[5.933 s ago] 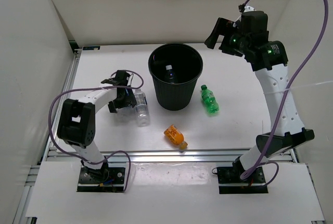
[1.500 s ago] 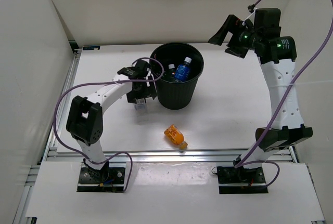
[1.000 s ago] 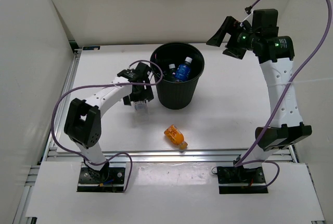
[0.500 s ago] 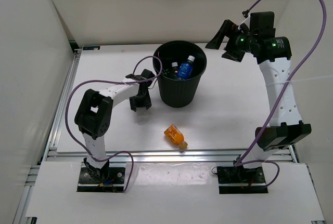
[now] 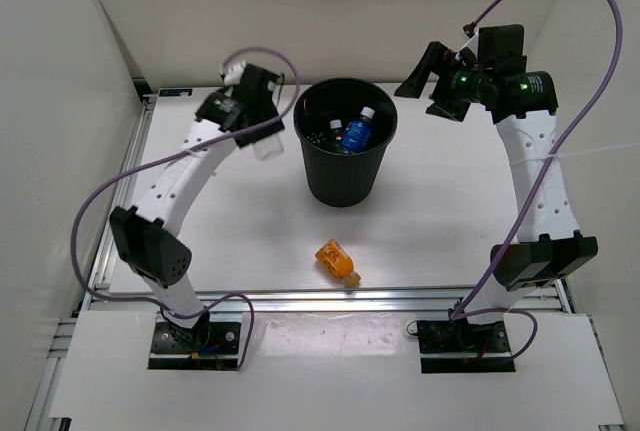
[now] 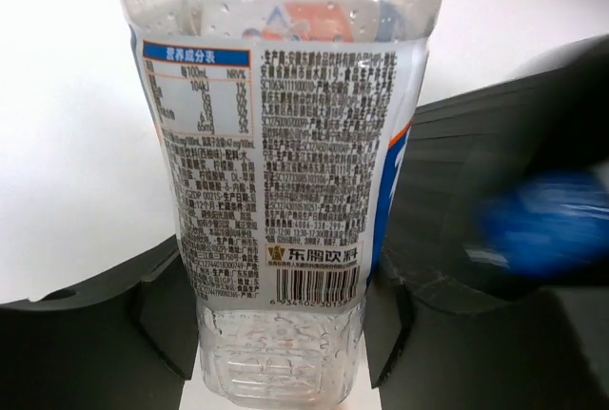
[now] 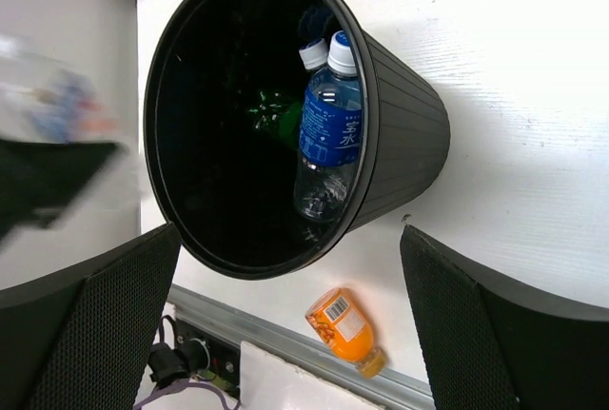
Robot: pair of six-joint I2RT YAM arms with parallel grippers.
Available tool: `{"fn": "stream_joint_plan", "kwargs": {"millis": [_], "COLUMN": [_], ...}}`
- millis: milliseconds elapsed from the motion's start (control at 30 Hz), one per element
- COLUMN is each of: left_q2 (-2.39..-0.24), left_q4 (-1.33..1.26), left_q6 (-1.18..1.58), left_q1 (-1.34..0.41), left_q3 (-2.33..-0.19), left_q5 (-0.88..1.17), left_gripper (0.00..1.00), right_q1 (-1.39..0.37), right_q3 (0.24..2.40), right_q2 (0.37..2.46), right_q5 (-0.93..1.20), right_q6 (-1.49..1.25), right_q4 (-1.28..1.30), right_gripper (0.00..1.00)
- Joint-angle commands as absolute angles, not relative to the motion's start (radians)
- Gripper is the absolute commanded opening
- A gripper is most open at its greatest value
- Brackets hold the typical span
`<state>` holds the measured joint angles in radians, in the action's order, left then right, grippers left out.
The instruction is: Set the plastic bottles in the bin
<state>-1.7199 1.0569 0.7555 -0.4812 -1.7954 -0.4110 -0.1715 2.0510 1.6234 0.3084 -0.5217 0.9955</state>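
My left gripper is shut on a clear bottle with a white printed label and holds it in the air just left of the bin's rim. The black bin stands upright at mid-table. Inside it I see a blue-labelled bottle, a second white-capped bottle and a green bottle. The short orange bottle lies on the table in front of the bin. My right gripper is open and empty, high above the table to the right of the bin.
White walls close in the table at the back and both sides. A metal rail runs along the near edge, close to the orange bottle. A purple cable loops above my left wrist.
My left gripper closed on the clear bottle lying left of the bin and lifted it up and back to rim height. The right arm has hardly moved.
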Motion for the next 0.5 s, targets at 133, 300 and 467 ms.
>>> {"fn": "stream_joint_plan", "kwargs": {"millis": [133,300,467], "left_q2": [-1.781,-1.883,-1.974], "left_q4": [1.008,0.934,1.018], "left_q6": [0.647,0.598,0.546], "left_q1": [-0.517,-0.517,-0.526], "left_q3": [-2.253,-2.235,-2.240], "left_q5": [-0.200,0.148,0.281], "left_gripper": [0.53,0.68,0.83], "right_q1": [-0.172,-0.172,-0.172], "right_q3": [2.043,2.023,2.005], "right_q2": [1.617,1.608,1.577], "right_q5": [0.293,0.284,0.256], "right_q6": [-0.523,-0.523,-0.523], "right_q4": [0.980,0.980,0.980], "right_gripper": [1.00,1.00,1.00]}}
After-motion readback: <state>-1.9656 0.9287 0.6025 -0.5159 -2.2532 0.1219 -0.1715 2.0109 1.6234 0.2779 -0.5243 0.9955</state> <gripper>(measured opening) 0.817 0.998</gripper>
